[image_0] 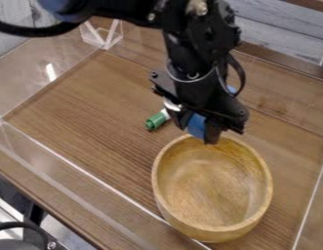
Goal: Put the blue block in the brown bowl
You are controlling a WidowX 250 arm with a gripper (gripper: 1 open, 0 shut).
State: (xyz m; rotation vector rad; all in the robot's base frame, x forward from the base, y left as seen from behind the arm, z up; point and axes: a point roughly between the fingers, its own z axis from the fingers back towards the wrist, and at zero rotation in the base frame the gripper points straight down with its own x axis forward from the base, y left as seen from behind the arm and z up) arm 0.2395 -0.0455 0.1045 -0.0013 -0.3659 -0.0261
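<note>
- Block (196,125), bright blue, shows at the tips of the dark hand (203,125), and the hand is closed on it.
- It hangs just above the far rim of the brown bowl (212,193), on the side nearer the arm, and the bowl's hollow opens toward the camera in front of it.
- Its visible part looks taller than wide, so the long axis seems to run roughly up and down in the picture, with a slight lean (the dark fingers cover much of it, so its true ends cannot be told).
- Which way a given face points is likewise hard to say; one plain blue side shows between the fingers, turned toward the camera.
- Whether the block touches the rim cannot be told from this view.
- The bowl sits upright on the wooden desk (86,122), its thick rim making an oval that is longer from far to near than across (pale grain shows on the inside).
- A green-and-white marker (157,120) lies on the desk beyond the bowl and to the left in the picture, partly behind the hand, its green end pointing toward the near left.
- The black arm (190,44) comes in from the top of the view, with the hand pointing down.
</note>
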